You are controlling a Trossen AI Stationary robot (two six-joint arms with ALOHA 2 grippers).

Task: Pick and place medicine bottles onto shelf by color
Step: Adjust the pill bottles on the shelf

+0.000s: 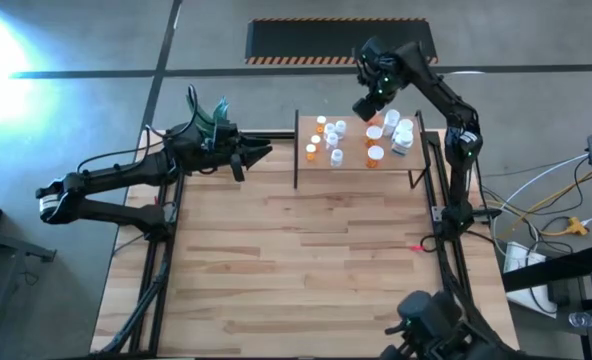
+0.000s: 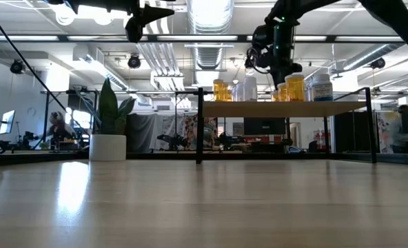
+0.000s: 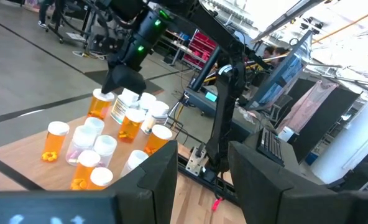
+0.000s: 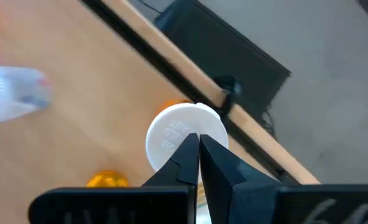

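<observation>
Several medicine bottles with white caps, with orange, white or clear bodies, stand in two groups (image 1: 329,140) (image 1: 396,132) on the light-wood shelf (image 1: 356,172), which has black posts. My right gripper (image 1: 365,107) is shut and points down over the shelf's far edge. It is right above the white cap (image 4: 185,132) of an orange bottle standing there. My left gripper (image 1: 254,158) is open and empty. It hovers left of the shelf and faces it. My right gripper's shut fingertips (image 4: 198,144) point down from above at the middle of the upright bottle's white cap (image 4: 171,134). I cannot tell whether they touch the cap. The bottle stands on the shelf board near its far edge.
A white pot with a green plant (image 2: 108,138) stands at the table's far left. Black upright posts (image 2: 199,124) frame the shelf. The wide wooden tabletop (image 1: 296,270) lies in front of the shelf. Cables and gear lie off the table's right side.
</observation>
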